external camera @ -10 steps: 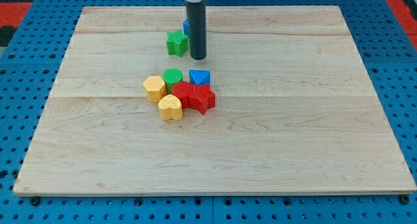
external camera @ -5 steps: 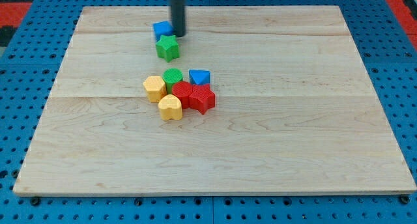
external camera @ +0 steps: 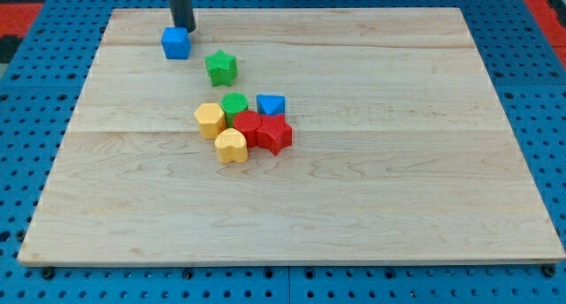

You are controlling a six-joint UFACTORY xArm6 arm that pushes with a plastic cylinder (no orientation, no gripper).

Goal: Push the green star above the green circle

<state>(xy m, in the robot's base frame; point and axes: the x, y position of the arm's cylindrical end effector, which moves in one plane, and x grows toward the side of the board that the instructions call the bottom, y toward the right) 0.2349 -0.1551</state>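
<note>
The green star point(external camera: 220, 68) lies on the wooden board point(external camera: 398, 163), a little above and to the left of the green circle point(external camera: 234, 104), with a gap between them. My tip point(external camera: 185, 28) is at the view's top left, touching the top edge of a blue cube point(external camera: 176, 42). The tip is up and to the left of the green star, apart from it.
The green circle sits in a tight cluster with a yellow hexagon point(external camera: 209, 119), a yellow heart point(external camera: 231, 146), a red block point(external camera: 248, 125), a red star-like block point(external camera: 275, 133) and a blue triangle point(external camera: 271, 104). Blue pegboard point(external camera: 35, 163) surrounds the board.
My tip has swept left along the top of the board. The blue cube slid left with it. The green star shifted down and left, and is now separate from the cube.
</note>
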